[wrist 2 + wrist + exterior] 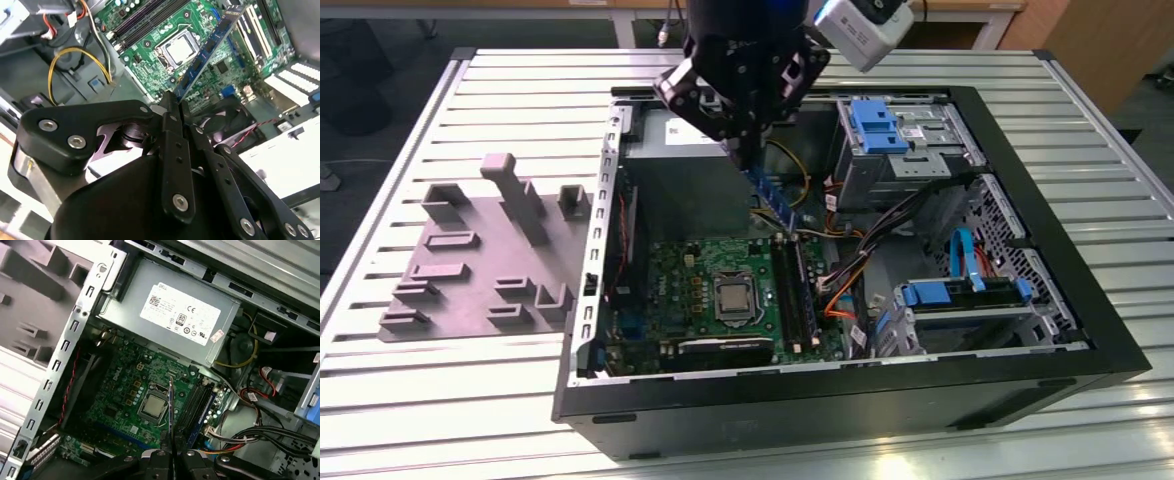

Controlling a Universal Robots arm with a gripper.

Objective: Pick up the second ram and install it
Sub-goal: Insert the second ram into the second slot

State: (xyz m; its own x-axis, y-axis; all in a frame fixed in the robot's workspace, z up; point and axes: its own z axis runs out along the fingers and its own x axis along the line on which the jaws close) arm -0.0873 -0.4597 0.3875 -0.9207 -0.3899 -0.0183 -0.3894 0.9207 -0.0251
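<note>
The tool (172,102) is pinching the second ram (207,47) by one end over the motherboard (150,35), and it looks light, stiff, fragile, best held by its edges.

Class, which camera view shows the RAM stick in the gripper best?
The second wrist view: the RAM stick shows its flat blue face and chips, running out from the gripper over the motherboard. The exterior view shows it small and slanted below the gripper. The first wrist view shows it edge-on, a thin line.
</note>
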